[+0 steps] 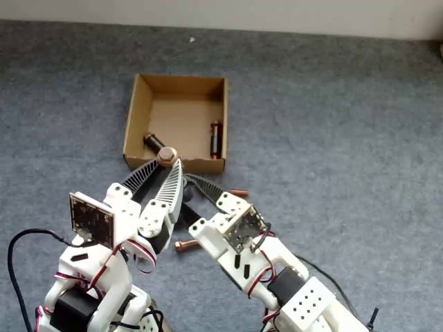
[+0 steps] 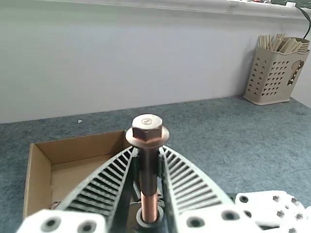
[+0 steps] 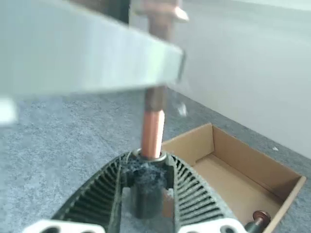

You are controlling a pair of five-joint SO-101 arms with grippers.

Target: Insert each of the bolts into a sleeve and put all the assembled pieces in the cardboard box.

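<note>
My left gripper (image 2: 147, 151) is shut on a copper bolt (image 2: 148, 167), held upright with its hex head (image 1: 167, 155) on top, just in front of the cardboard box (image 1: 136, 104). The bolt's lower end enters a black sleeve (image 3: 145, 190), on which my right gripper (image 3: 146, 162) is shut from below. In the high view the right gripper (image 1: 188, 194) sits close beside the left gripper (image 1: 167, 164). Two assembled pieces lie in the box: one by the near left corner (image 1: 151, 142), one along the right wall (image 1: 215, 138).
Two loose copper bolts lie on the grey carpet, one right of the grippers (image 1: 239, 192) and one between the arms (image 1: 185, 244). A beige holder with wooden sticks (image 2: 274, 73) stands by the far wall. Open carpet extends to the right of the box.
</note>
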